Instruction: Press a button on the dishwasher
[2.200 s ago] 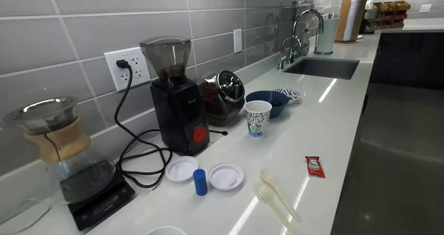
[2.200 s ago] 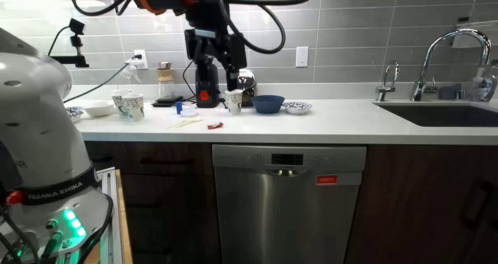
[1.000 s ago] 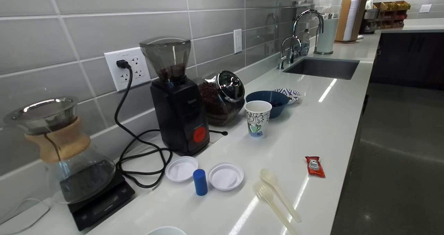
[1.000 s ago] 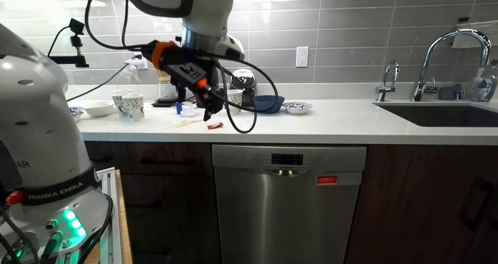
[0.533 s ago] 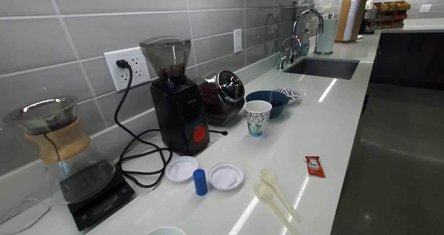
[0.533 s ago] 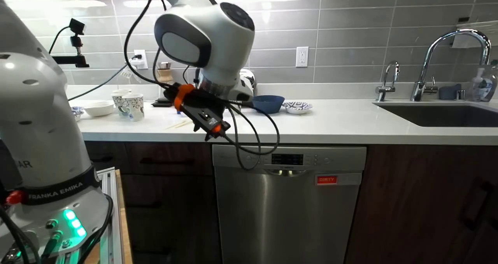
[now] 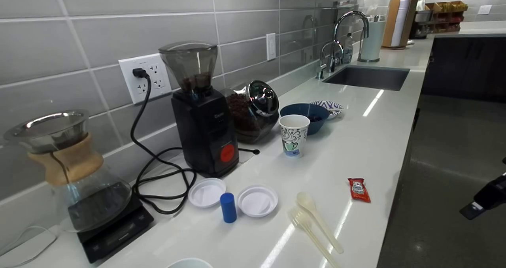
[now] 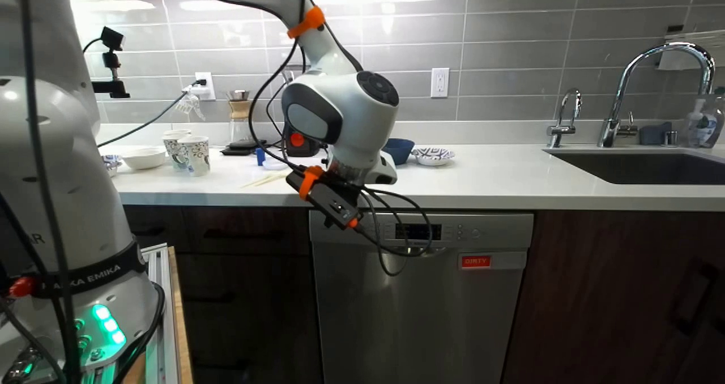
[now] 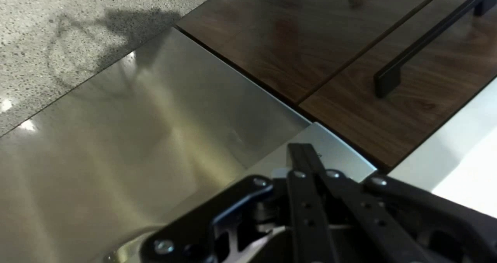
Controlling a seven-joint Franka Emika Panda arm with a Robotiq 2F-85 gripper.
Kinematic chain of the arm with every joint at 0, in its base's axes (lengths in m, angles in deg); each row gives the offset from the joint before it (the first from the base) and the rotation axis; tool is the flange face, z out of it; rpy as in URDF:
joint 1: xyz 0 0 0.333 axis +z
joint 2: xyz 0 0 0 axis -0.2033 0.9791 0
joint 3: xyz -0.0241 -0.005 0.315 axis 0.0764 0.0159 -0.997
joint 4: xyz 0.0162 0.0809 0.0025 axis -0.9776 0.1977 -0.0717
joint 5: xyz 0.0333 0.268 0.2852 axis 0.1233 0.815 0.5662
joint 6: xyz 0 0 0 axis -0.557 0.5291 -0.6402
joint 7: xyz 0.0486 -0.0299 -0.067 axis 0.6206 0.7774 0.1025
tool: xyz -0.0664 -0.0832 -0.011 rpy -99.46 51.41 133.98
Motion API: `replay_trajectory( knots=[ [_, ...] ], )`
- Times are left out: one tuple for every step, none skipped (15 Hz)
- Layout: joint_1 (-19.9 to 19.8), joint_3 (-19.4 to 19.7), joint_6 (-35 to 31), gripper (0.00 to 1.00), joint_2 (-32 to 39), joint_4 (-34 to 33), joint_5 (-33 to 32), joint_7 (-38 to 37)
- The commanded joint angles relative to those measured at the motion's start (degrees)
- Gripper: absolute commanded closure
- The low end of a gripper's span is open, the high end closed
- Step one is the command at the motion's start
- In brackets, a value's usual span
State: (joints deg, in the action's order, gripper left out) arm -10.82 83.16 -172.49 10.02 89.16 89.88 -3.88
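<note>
A stainless-steel dishwasher (image 8: 419, 310) is built in below the counter, its control panel (image 8: 498, 231) running along the top. Small buttons (image 8: 460, 231) flank the dark display (image 8: 418, 231). Seen from the wrist, my gripper (image 9: 301, 146) is shut, fingertips together with nothing between them. It hangs in front of the panel near the end beside the wooden drawers; contact cannot be made out. The tips cover part of the panel, and no buttons show in the wrist view. In an exterior view a black gripper finger (image 7: 474, 208) shows at the right edge, beyond the counter; elsewhere the wrist hides the gripper.
The white countertop (image 8: 487, 180) juts out above the dishwasher. On it stand a paper cup (image 7: 294, 137), a blue bowl (image 7: 304, 119) and a red packet (image 7: 359, 189). A drawer handle (image 9: 427, 42) protrudes beside the machine. My arm's cable loop (image 8: 391, 274) dangles before the panel.
My arm has come down from above the counter and moved out in front of the dishwasher. The jaws, earlier apart, are now together. Counter items have not moved.
</note>
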Motion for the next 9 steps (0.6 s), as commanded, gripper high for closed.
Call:
replay_trajectory(
  knots=[
    [-4.7, -5.9, -0.9, 1.0, 9.8, -7.9, 2.6, 1.6],
    [-5.3, -6.3, -1.0, 0.99, 4.6, -3.5, 0.1, -0.3],
    [-6.0, -7.2, -1.0, 0.99, 6.5, -5.1, 0.1, -0.4],
    [-6.4, -7.7, -1.0, 0.99, 8.0, -6.2, 0.0, -0.4],
    [-6.6, -7.9, -1.1, 0.99, 8.9, -6.9, -0.1, -0.5],
    [-6.7, -7.9, -1.1, 0.99, 9.3, -7.2, -0.1, -0.5],
    [-6.8, -7.9, -1.1, 0.99, 9.4, -7.3, -0.1, -0.5],
    [-6.8, -7.9, -1.1, 0.99, 9.4, -7.3, -0.1, -0.5],
    [-6.8, -7.9, -1.1, 0.99, 9.4, -7.3, -0.1, -0.5]
  ],
)
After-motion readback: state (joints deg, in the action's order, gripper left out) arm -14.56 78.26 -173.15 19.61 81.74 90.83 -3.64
